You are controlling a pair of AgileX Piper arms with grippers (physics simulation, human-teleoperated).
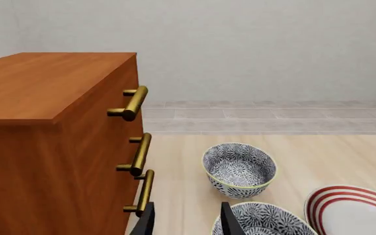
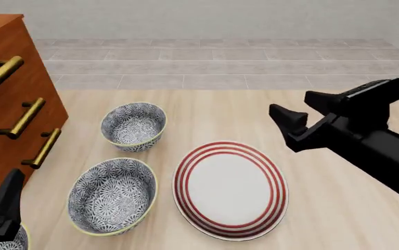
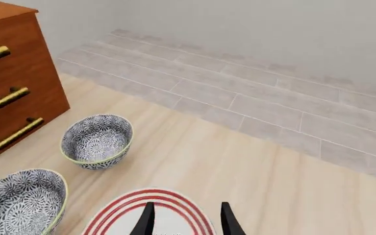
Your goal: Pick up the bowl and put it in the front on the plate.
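My right end effector (image 2: 295, 117) is matte black and blocky, with two angular, wedge-tipped fingers on a thick black arm. My left end effector (image 2: 5, 200) is likewise black and pointed.

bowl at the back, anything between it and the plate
Nothing visible does. Only bare table lies between the bowl and the plate. The wider bowl sits nearer the camera, left of the plate and off that line.
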